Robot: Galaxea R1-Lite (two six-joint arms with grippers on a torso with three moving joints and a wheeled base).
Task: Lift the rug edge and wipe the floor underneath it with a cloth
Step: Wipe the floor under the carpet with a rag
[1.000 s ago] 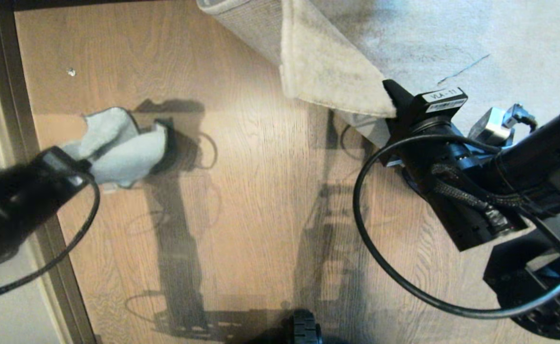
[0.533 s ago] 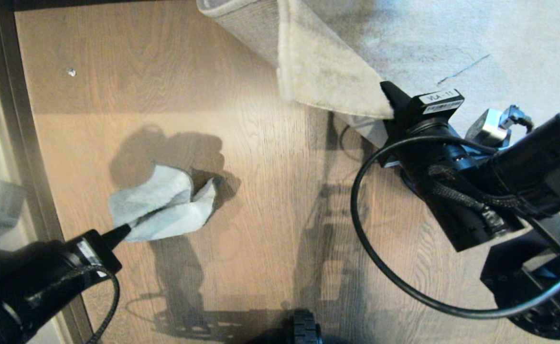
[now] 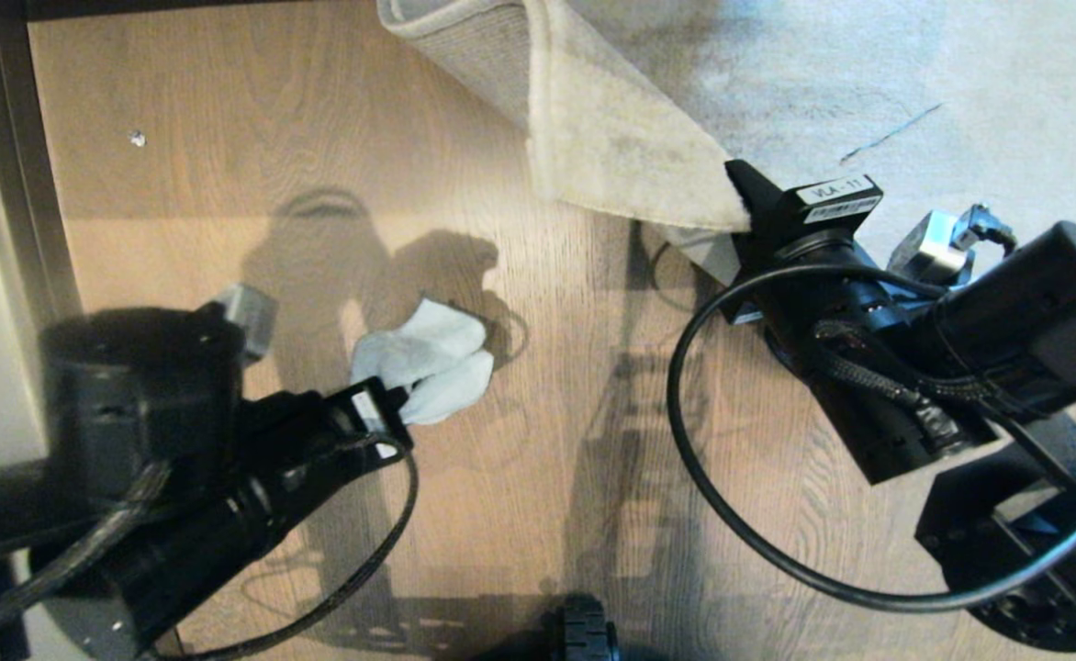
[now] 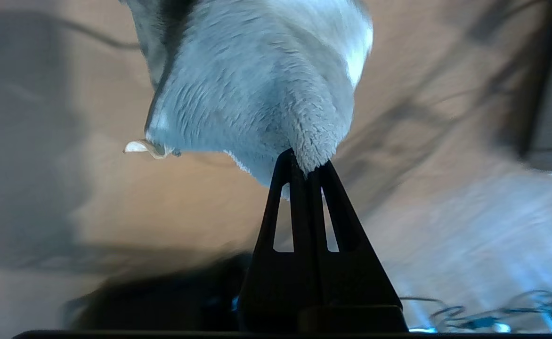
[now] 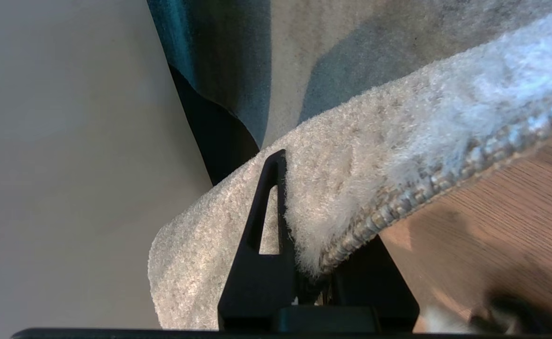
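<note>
The pale rug edge [image 3: 611, 138] is folded up and back off the floor [image 3: 501, 266], with its woven backing showing. My right gripper [image 3: 742, 195] is shut on the corner of the rug edge [image 5: 361, 179]; in the right wrist view one finger [image 5: 269, 212] lies on the pile and the other is hidden beneath it. My left gripper [image 3: 398, 398] is shut on the grey-blue cloth [image 3: 432, 361], which hangs bunched against the bare wood left of the rug. From the left wrist the cloth [image 4: 257, 84] is pinched between the left gripper's [image 4: 306, 162] closed tips.
A dark baseboard strip [image 3: 15, 184] runs along the left side. A small white speck [image 3: 137, 139] lies on the planks at the far left. The flat rug [image 3: 868, 73] fills the far right. My right arm's cable [image 3: 712, 514] loops over the floor, and a base wheel [image 3: 584, 633] shows at the near edge.
My left gripper has swept the cloth across the floor from near the baseboard toward the middle and closer to me. The right gripper still holds the rug edge up, almost unmoved.
</note>
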